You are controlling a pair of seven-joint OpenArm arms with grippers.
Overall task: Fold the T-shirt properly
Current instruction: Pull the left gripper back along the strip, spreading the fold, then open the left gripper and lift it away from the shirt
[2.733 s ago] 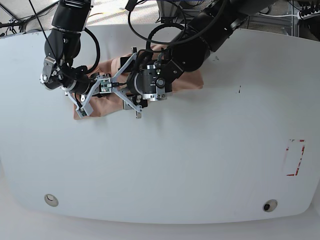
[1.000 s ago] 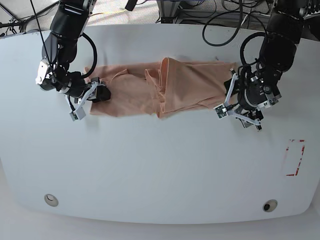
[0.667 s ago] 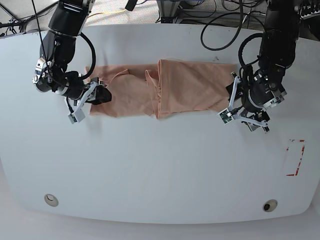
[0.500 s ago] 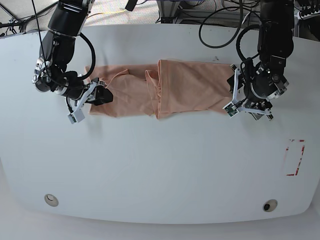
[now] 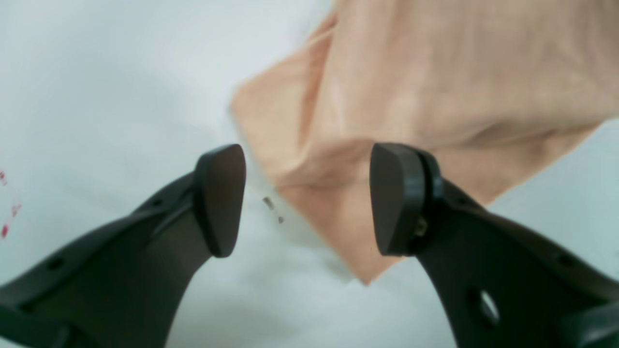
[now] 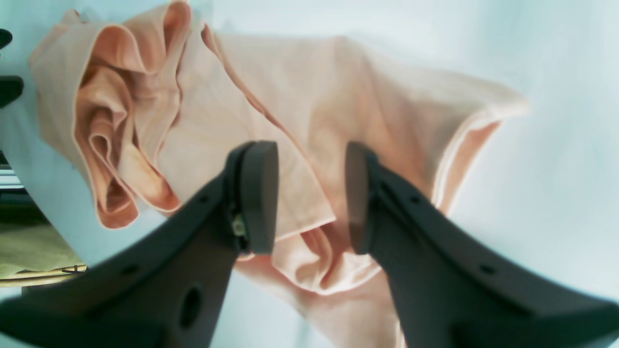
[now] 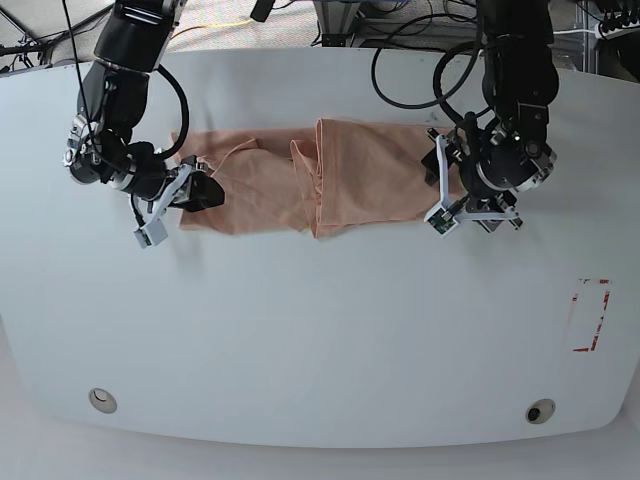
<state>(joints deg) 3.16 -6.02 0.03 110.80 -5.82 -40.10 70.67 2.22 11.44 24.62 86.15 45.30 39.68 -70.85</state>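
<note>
Across the worktop (image 7: 320,330) the T-shirt (image 7: 300,185) had been drawn out flat; our left gripper (image 5: 307,198) had swung back over its corner, fingers wide and empty, our right gripper (image 6: 312,193) half-open, gripping nothing.

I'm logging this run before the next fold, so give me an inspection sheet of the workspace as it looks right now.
Surface: white table, small dark specks near the shirt's corner in the left wrist view.
Job's things: T-shirt lies in a long band across the far half, bunched into ridges near its middle.
Clutter: red marking at the table's edge; two round fittings in the near corners.
Grippers: left gripper open over a shirt corner, holding nothing; right gripper open over the other end, cloth showing between the jaws, no grip seen.
Cables: black cables loop behind the arms.
Surroundings: frame and wiring beyond the far edge.
</note>
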